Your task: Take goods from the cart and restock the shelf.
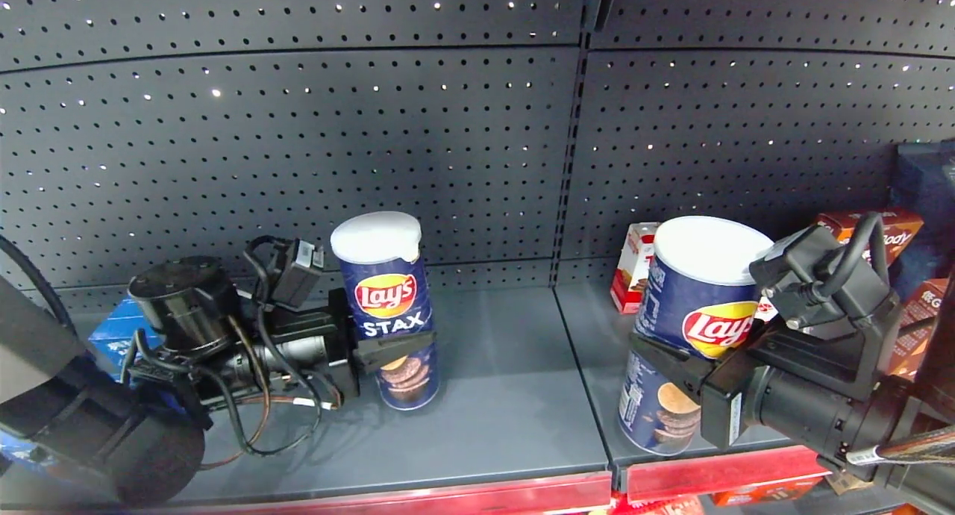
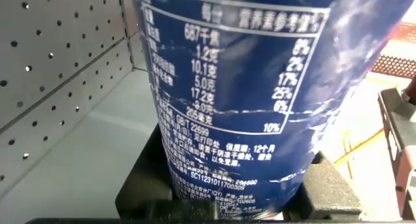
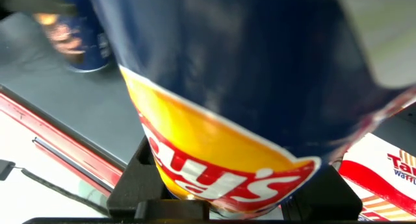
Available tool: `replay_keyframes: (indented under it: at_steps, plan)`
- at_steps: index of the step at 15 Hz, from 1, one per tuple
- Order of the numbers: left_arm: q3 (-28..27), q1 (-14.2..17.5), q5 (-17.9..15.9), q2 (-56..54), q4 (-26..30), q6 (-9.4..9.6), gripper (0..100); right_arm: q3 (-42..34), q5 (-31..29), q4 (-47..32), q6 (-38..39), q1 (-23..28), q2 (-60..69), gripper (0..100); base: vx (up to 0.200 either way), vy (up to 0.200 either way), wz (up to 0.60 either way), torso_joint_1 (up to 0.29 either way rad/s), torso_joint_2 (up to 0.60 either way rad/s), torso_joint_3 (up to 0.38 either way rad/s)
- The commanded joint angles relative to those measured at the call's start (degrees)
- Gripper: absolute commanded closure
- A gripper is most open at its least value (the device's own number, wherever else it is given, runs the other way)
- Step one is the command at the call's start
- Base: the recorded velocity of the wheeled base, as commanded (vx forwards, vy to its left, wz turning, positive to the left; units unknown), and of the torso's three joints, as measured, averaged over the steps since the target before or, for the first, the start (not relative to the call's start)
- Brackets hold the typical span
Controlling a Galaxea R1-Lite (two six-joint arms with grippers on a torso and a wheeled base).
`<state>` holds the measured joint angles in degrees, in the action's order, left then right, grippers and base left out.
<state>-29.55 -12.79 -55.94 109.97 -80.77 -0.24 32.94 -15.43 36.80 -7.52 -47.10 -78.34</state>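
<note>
My left gripper (image 1: 393,347) clasps the left can (image 1: 382,291) upright on the shelf (image 1: 507,395); at its 3 o'clock my right gripper (image 1: 671,367) grips the right can (image 1: 697,298), tilted by the front edge; neither let go yet.

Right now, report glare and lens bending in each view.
Head view: pegboard seams bow, light pricks through its holes, red shelf edge glares. Left wrist view: sheen washes one side of the left chip can. Right wrist view: right chip can looms dark, background overexposed.

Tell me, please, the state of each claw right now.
Left claw: closed on the left chip can.
Right claw: closed on the right chip can.
</note>
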Motion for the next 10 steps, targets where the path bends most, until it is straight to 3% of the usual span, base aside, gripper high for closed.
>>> replay_keyframes:
  at_steps: [1,5,10]
  plan:
    - [5.1,-1.2,1.0,-2.7,-3.0,-0.02,100,0.0,0.0,0.0,0.0,0.0,-0.1,100,0.0,0.0,0.0,0.0,0.0,0.0]
    - [12.0,-2.2,2.4,-2.0,-9.2,-0.02,100,0.0,0.0,0.0,0.0,0.0,-0.1,100,0.0,0.0,0.0,0.0,0.0,0.0]
    - [10.9,-4.2,4.5,1.6,-9.2,0.77,100,0.0,0.0,0.0,-0.1,0.0,-0.1,100,0.0,0.0,0.0,0.0,0.0,0.0]
